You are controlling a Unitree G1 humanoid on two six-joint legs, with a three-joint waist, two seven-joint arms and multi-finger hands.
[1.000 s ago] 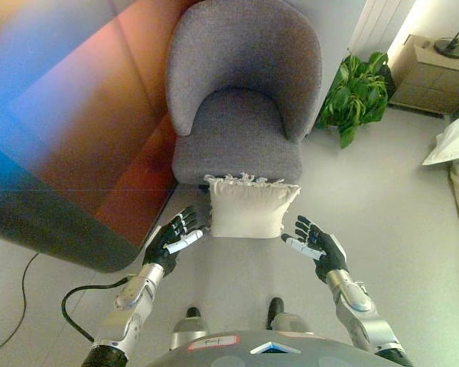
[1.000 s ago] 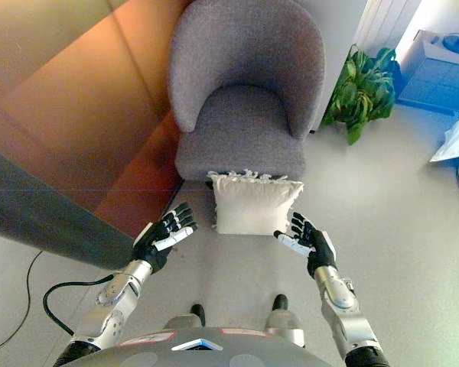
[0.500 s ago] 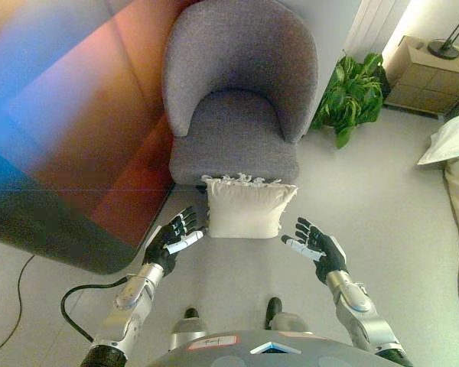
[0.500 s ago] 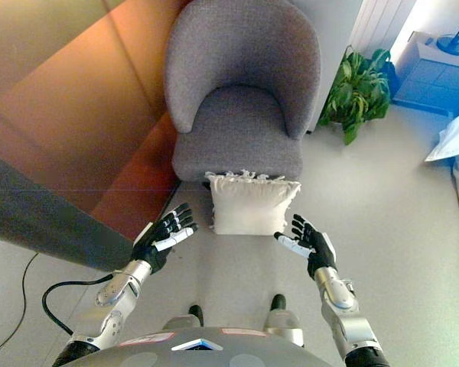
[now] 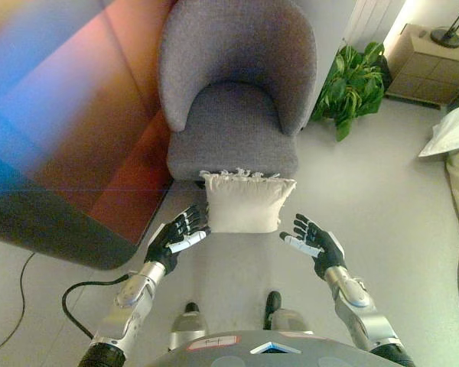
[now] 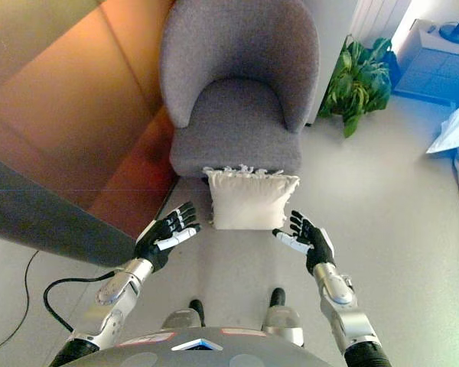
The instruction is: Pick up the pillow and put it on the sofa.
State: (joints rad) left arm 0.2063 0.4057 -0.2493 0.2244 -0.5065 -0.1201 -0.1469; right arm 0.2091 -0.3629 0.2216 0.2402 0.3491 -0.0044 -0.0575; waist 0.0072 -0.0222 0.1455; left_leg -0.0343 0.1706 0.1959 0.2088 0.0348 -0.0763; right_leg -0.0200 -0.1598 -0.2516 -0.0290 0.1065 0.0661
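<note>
A cream pillow (image 5: 243, 202) with a fringed top edge stands on the floor, leaning against the front of a grey armchair (image 5: 233, 122). My left hand (image 5: 176, 235) is open just left of the pillow's lower corner, its fingers close to the pillow. My right hand (image 5: 314, 241) is open a little right of the pillow's lower right corner, apart from it. Both palms face inward towards the pillow. In the right eye view the pillow (image 6: 251, 199) sits between my left hand (image 6: 167, 234) and my right hand (image 6: 306, 238).
A dark wall or panel (image 5: 53, 214) runs along the left. A green potted plant (image 5: 349, 76) stands right of the armchair. A wooden cabinet (image 5: 428, 57) is at the far right back. White bedding (image 5: 453, 134) shows at the right edge.
The whole picture has shifted slightly, so the camera moved. Both hands stay open on either side of the pillow, which has not moved.
</note>
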